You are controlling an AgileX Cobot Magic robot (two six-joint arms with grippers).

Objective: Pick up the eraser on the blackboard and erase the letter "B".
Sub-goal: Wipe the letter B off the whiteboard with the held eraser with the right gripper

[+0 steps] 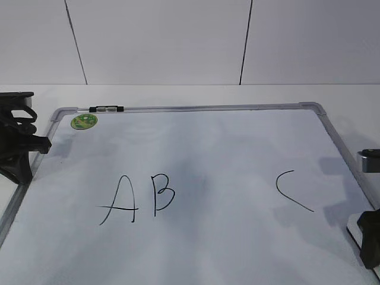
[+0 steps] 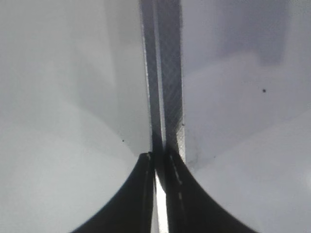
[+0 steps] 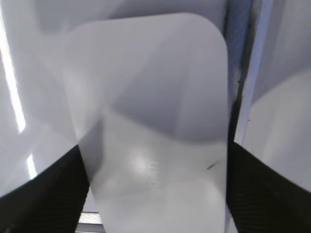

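Note:
The blackboard (image 1: 237,148) is a white board in a silver frame and lies flat on the table. The letter "B" (image 1: 163,194) is written in thin black marker, right of an "A" (image 1: 122,200) and well left of a "C" (image 1: 291,190). The white eraser (image 3: 155,131) fills the right wrist view. My right gripper (image 3: 155,194) has a black finger against each of its long sides, beside the board's right frame (image 3: 243,73). In the exterior view this gripper (image 1: 369,237) is at the lower right. My left gripper (image 2: 160,165) is shut and empty over the left frame (image 2: 165,73).
A round green sticker (image 1: 84,121) sits in the board's far left corner. A black clip (image 1: 105,108) sits on the top frame. The left arm (image 1: 18,139) is at the board's left edge. A grey part (image 1: 371,160) juts in at the right.

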